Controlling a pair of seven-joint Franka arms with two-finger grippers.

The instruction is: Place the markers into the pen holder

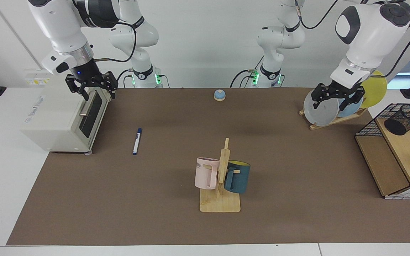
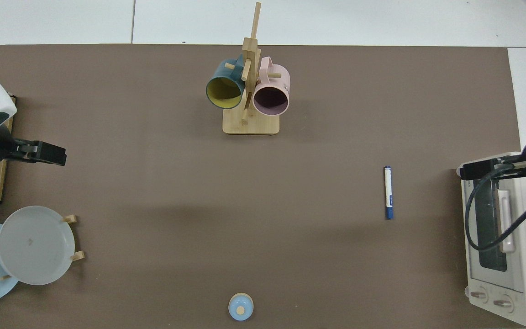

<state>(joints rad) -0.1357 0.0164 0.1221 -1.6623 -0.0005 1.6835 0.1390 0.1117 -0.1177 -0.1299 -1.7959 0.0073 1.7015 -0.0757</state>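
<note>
**Matt mat, bare wood, glossy shells**

From my console the brown table mat [image 1: 119, 199] looks matt and slightly felt-like. I see pale unfinished wood in the mug rack [image 1: 220, 202] and the basket's shelves [image 1: 409, 151]. The pen holder [image 1: 404, 119] is black wire mesh. The marker [image 1: 137, 141] looks like smooth plastic. I read the toaster oven [image 1: 61, 119] as satin cream metal with a glossy dark door, and both arm shells as glossy white plastic.

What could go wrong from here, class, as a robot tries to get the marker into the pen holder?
1. The marker lies flat on the mat, so closing jaws may nudge or roll it.
2. The pen holder sits far across the table inside a wire basket, which may hinder the drop.
3. The mug rack stands between them.
</note>
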